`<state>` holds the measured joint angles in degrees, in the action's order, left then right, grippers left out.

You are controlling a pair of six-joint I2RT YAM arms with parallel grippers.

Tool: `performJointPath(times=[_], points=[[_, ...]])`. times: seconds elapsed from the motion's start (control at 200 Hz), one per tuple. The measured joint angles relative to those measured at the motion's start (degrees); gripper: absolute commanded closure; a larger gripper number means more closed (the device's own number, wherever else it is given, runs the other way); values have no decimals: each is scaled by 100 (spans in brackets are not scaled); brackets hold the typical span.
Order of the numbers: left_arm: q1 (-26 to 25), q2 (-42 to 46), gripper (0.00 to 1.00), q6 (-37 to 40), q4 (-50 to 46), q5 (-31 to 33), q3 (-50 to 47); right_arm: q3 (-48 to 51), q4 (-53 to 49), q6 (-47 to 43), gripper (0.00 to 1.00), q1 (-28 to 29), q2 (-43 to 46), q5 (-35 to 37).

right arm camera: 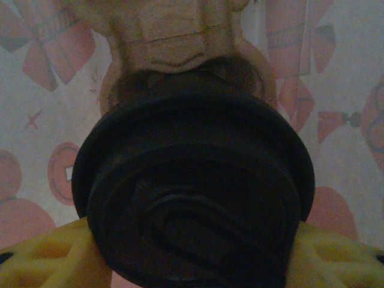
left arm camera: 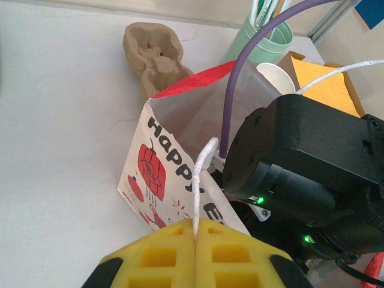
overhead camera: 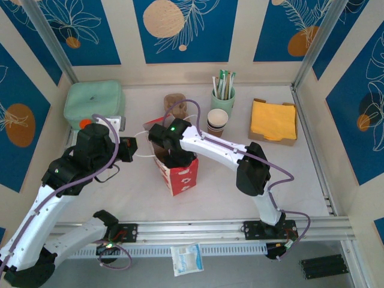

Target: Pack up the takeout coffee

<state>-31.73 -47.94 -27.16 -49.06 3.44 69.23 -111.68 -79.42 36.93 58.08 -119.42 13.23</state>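
A red and white printed paper bag (overhead camera: 180, 174) stands mid-table. My left gripper (left arm camera: 195, 231) is shut on its white string handle (left arm camera: 201, 180) and holds the mouth open from the left. My right gripper (overhead camera: 174, 153) reaches down into the bag's mouth. In the right wrist view the takeout coffee (right arm camera: 192, 198) shows its round black lid between the yellow fingers (right arm camera: 48, 252), inside the bag's printed walls. My right gripper (right arm camera: 192, 240) is shut on it. The cup's body is hidden under the lid. A brown pulp shape (right arm camera: 174, 36) shows beyond the lid.
Behind the bag lie a brown pulp cup carrier (overhead camera: 175, 103), a stack of banded cups (overhead camera: 217, 122) and a green cup of straws (overhead camera: 222, 96). Orange napkins (overhead camera: 273, 120) sit in a box at the back right. A mint-green container (overhead camera: 94, 103) stands back left.
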Motion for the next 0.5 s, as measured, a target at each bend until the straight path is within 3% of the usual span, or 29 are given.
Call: performJointPath(times=[0.495], points=[[0, 0, 100, 0, 0, 0, 0, -7, -2, 0, 40, 0, -4, 0]])
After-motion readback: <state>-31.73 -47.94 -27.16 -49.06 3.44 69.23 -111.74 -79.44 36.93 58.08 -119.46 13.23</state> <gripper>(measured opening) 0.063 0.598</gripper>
